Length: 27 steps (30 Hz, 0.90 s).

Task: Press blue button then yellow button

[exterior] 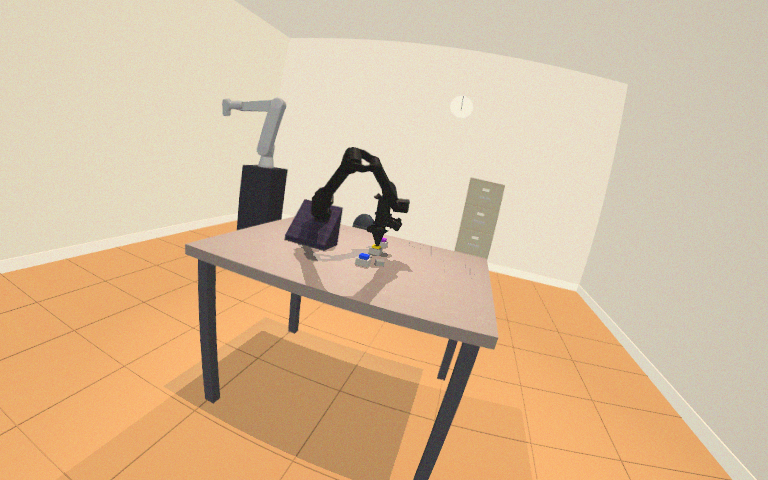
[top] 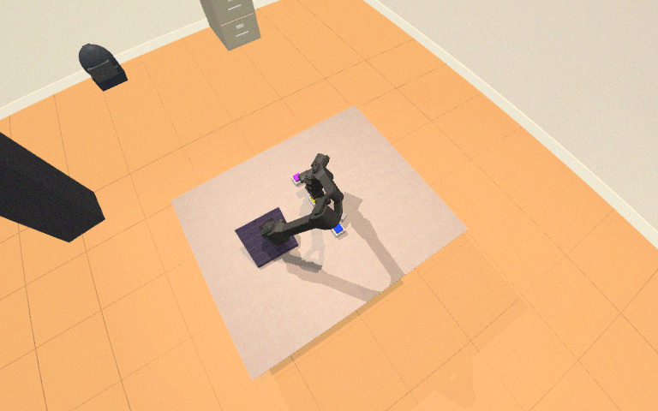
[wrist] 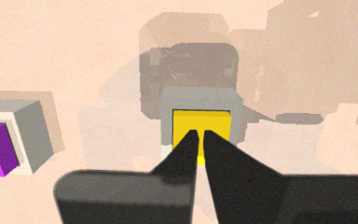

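Office-like lab room, filing cabinet [exterior: 479, 217], wall clock [exterior: 461, 105], spare arm [exterior: 265, 121]

Matt yellow button [wrist: 201, 126], smooth table [exterior: 430, 294]

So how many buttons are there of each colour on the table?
Blue button: 1
Yellow button: 1
Purple button: 1
Total: 3 buttons
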Tool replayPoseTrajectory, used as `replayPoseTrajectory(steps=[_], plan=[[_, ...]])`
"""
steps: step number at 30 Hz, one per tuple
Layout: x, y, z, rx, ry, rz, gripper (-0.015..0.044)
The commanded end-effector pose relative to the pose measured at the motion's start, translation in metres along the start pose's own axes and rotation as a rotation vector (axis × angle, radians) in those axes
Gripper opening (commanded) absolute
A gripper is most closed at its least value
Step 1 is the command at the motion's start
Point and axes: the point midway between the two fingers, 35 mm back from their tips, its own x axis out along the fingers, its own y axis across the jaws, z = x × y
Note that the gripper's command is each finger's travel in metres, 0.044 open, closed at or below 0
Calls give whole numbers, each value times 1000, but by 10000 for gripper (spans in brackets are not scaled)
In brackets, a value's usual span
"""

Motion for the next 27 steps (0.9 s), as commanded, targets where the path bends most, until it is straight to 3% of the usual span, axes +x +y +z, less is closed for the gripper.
replayPoseTrajectory(steps=[1, 16, 20, 24, 27], plan=[[4, -1, -3, -10, 7, -9, 20], [4, -1, -3, -10, 7, -9, 20], [-28, 0, -2, -10, 7, -7, 20], [-31, 0, -2, -10, 7, -8, 20], [-39, 17, 3, -11, 5, 0, 99]])
